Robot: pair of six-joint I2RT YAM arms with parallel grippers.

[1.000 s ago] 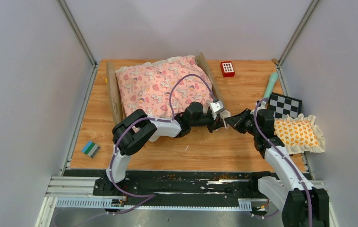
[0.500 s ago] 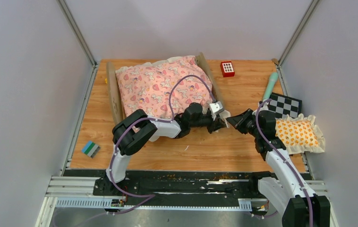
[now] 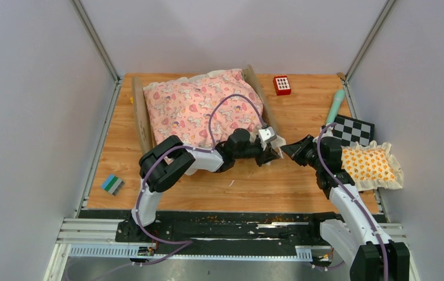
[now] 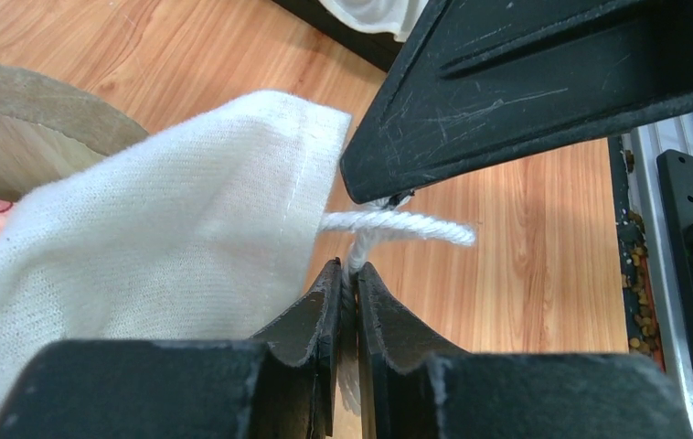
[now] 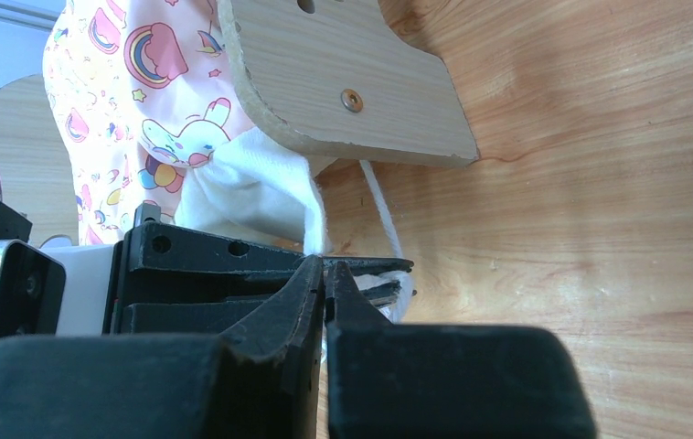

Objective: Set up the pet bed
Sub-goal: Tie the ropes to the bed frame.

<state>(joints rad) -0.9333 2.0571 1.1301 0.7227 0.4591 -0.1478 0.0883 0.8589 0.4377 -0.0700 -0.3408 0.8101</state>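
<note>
Two grippers meet at the pet bed's near right corner.

Top view: pet bed point(image 3: 142, 120) sits toward the far left of the table point(image 3: 249, 181), with the pink unicorn quilt point(image 3: 199, 108) spread over it. Left gripper point(image 3: 272, 153) and right gripper point(image 3: 287, 150) are tip to tip just off that corner. The orange frilled pillow point(image 3: 371, 165) lies well apart at the right edge, not yet on the bed.

Left wrist view: left fingers point(image 4: 320, 306) are clenched on a white cord point(image 4: 407, 226) that comes off the corner of a white cloth point(image 4: 169, 247). The cord runs down between them. The right gripper's black tip touches the cord at its knot.

Right wrist view: right fingers point(image 5: 302, 297) are pressed fully together beside the left gripper's body. Can't tell if they actually nip the cord. The wooden end board point(image 5: 361, 101) is just above, and the cord drops from under it.

Risks, judged:
- The cord is thin, so the pinch may slip if pulled hard.
- A sideways tug could drag the light frame, pull the cloth out or ruck the quilt.
- The tips are very close, so a small misalignment could make the fingers collide.
</note>
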